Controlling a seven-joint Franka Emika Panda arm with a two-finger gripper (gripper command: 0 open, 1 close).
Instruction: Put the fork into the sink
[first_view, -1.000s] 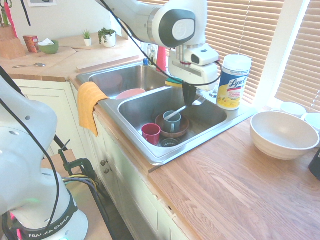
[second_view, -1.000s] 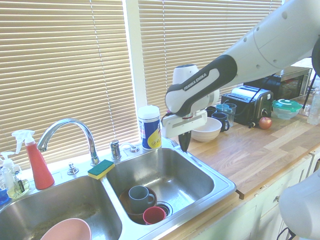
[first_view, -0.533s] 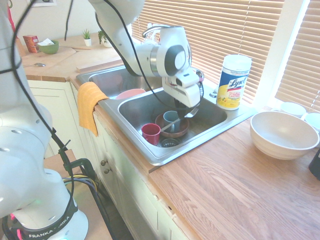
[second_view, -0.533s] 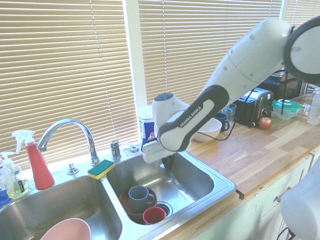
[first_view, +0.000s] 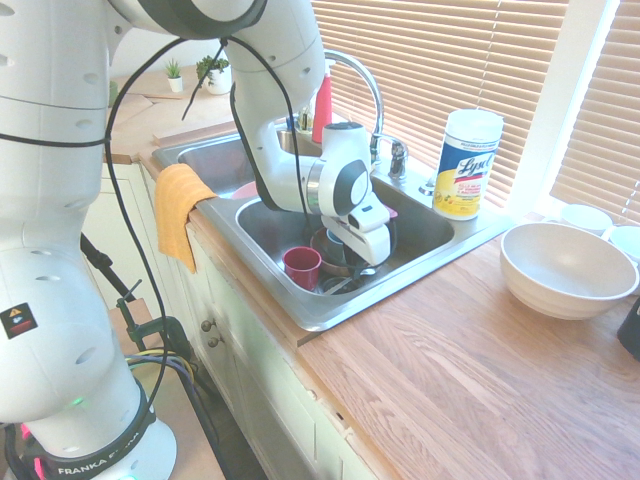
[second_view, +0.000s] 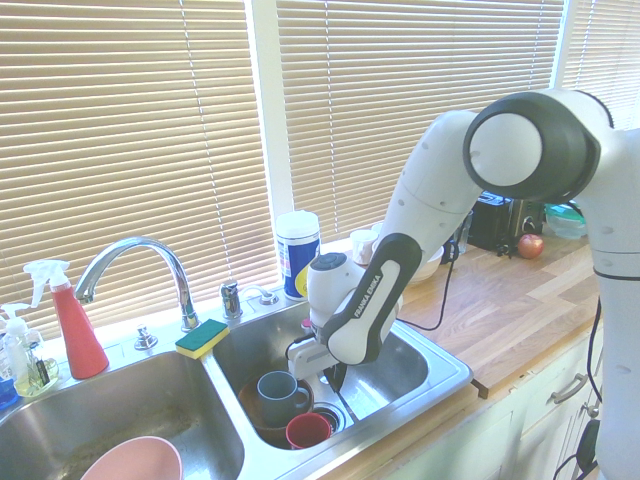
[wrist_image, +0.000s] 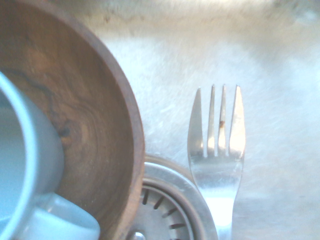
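My gripper (first_view: 362, 268), pressed tight on the fork (wrist_image: 216, 155), hangs low inside the right basin of the sink (first_view: 420, 262), pointing straight down so the fork can be let go close to the steel floor. The fork lies beside the drain (wrist_image: 165, 210), next to a brown wooden bowl (wrist_image: 95, 125) holding a grey mug (second_view: 279, 392). Its tines point away from my wrist, its long axis running roughly level along the basin floor.
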